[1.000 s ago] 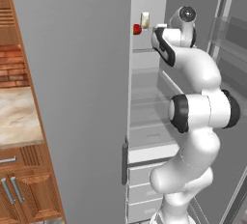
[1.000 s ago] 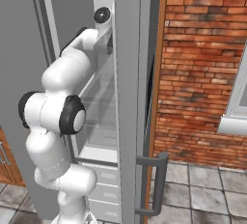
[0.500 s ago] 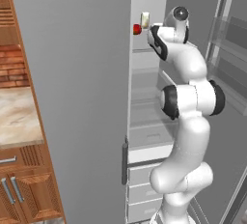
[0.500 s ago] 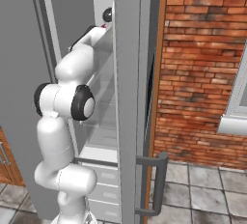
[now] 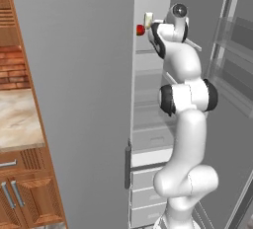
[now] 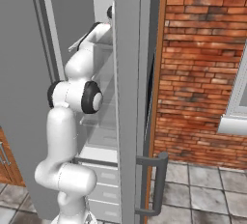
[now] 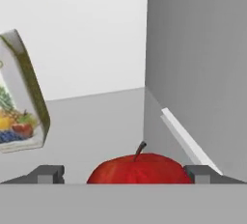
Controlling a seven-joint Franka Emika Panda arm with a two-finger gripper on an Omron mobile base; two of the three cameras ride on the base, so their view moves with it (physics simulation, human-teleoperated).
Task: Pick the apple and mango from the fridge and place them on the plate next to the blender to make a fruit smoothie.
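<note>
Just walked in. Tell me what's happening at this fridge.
The white arm reaches high into the open fridge, its gripper on the top shelf. The apple sits between the two fingertips, which stand apart on either side of it; no contact is visible, so it looks about to be grasped. A carton with a fruit picture stands beside it.

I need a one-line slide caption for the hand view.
Gripper open around the red apple on a fridge shelf, juice carton nearby.
</note>
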